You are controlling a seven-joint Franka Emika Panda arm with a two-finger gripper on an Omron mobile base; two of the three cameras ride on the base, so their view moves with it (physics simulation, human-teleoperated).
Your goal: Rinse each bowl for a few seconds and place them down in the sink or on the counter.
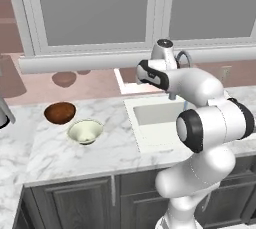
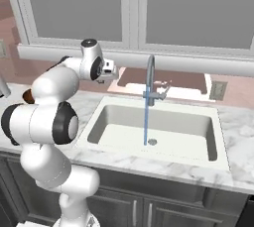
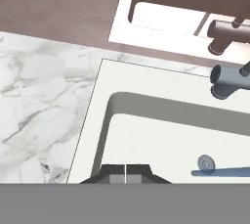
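The reddish-brown bowl (image 1: 60, 112) and the pale cream bowl (image 1: 85, 131) stand side by side on the marble counter (image 1: 75, 158), left of the sink (image 1: 150, 135). Both are upright and untouched. Water runs from the grey gooseneck faucet (image 2: 150, 80) in a thin blue stream (image 2: 146, 122) down beside the drain (image 2: 152, 142). My gripper (image 3: 125, 178) is shut on nothing and hangs above the sink's left rim (image 3: 93, 135), well right of the bowls. In the hand view the faucet (image 3: 229, 78), the drain (image 3: 206, 162) and the stream (image 3: 219, 172) lie to the right.
A wide window with a pale sill (image 1: 90, 60) runs behind the counter. A grey object (image 1: 2, 115) stands at the far left counter edge. Dark cabinets with metal handles (image 1: 112, 190) sit below. A wall outlet (image 2: 216, 90) is right of the faucet.
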